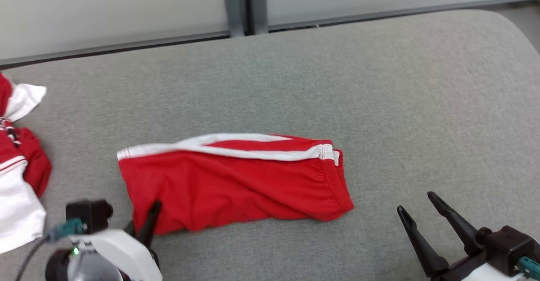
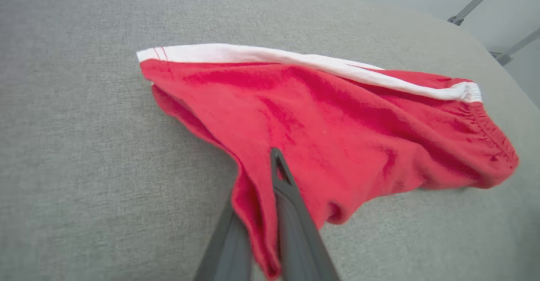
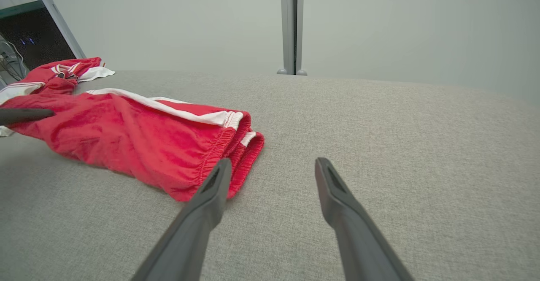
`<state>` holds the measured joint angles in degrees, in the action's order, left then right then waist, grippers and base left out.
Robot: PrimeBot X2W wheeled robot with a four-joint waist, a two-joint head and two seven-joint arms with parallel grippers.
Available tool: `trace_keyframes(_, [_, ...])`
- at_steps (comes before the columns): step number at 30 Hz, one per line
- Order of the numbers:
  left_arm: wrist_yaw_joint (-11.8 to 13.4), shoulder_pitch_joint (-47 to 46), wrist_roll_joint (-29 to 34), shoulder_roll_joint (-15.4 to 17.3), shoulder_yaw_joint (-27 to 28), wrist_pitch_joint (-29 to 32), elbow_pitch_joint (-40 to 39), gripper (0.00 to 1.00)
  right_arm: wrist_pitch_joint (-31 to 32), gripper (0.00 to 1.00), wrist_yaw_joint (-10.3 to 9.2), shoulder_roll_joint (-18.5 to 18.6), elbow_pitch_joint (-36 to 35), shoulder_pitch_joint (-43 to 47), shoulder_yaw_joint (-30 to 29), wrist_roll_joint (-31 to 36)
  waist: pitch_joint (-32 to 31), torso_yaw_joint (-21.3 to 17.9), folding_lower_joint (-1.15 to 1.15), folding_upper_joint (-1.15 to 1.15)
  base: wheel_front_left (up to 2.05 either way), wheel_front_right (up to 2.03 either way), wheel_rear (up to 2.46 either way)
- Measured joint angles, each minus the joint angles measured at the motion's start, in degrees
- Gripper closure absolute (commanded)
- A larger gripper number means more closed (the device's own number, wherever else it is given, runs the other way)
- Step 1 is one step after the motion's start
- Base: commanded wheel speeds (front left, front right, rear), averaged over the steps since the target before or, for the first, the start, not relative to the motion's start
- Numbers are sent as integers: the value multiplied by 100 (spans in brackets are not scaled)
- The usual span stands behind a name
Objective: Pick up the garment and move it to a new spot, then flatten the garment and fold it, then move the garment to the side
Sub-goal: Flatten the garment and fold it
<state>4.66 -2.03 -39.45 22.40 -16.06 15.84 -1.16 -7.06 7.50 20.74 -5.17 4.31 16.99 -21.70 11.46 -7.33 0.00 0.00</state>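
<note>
In your head view the left gripper [image 1: 142,226] gives you one dark finger [image 1: 152,220] lying over the garment [image 1: 236,179] toward the front left of the padded table [image 1: 379,82]. Its partner is mostly hidden beside the wrist housing, which the bottom edge cuts off. From the left wrist, a pinched fold of red cloth covers the tip of the left-hand finger (both finger bases are blurred) and runs off the bottom edge. The heap of red and white clothes [image 1: 19,167] at the table's left edge is cropped, so you cannot tell which pieces it holds.
</note>
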Motion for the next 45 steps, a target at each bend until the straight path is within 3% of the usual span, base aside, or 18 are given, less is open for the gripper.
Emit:
trace_keyframes(5, [227, 833, -32, -320, -105, -335, -543, 100, 219, 0, 0, 67, -116, 242, -167, -52, -260, 328, 0, 0, 0, 0, 0])
trace_keyframes(6, [238, 901, -10, -402, -118, -543, -549, 83, 269, 0, 0, 82, -136, 263, -175, -52, -306, 397, 0, 0, 0, 0, 0])
trace_keyframes(7, [237, 912, 59, -463, -131, -730, -526, 83, 310, 0, 0, 96, -148, 279, -182, -52, -349, 462, 0, 0, 0, 0, 0])
trace_keyframes(8, [240, 912, 126, -517, -136, -905, -450, 55, 365, 0, 0, 105, -160, 281, -180, -52, -394, 523, 0, 0, 0, 0, 0])
trace_keyframes(9, [252, 912, 230, -571, -142, -1116, -337, 0, 421, 0, 0, 118, -177, 280, -163, -52, -439, 582, 0, 0, 0, 0, 0])
trace_keyframes(12, [357, 912, 394, -747, -100, -1611, 51, 0, 584, 0, 0, 127, -218, 209, -52, -51, -576, 710, 0, 0, 0, 0, 0])
trace_keyframes(19, [702, 1076, 1173, -799, -62, -2831, 502, 0, 1152, 0, 0, -88, -65, -335, 13, 88, -713, 863, 0, 0, 0, 0, 0])
trace_keyframes(25, [769, 1096, 1788, -1106, -75, -3080, 434, 0, 1640, 0, 0, -490, 550, -748, -168, 430, -611, 1080, 0, 0, 0, 0, 0])
trace_keyframes(32, [475, 949, 2207, -1560, 177, -3094, 269, 0, 1772, 0, 0, -705, 1361, -1198, -189, 677, -287, 1393, 0, 0, 0, 0, 0])
trace_keyframes(45, [81, 818, 2571, -1858, 693, -3098, 281, 0, 1653, 0, 1, -838, 2533, -1683, -327, 771, 51, 1635, 0, 0, 0, 0, 0])
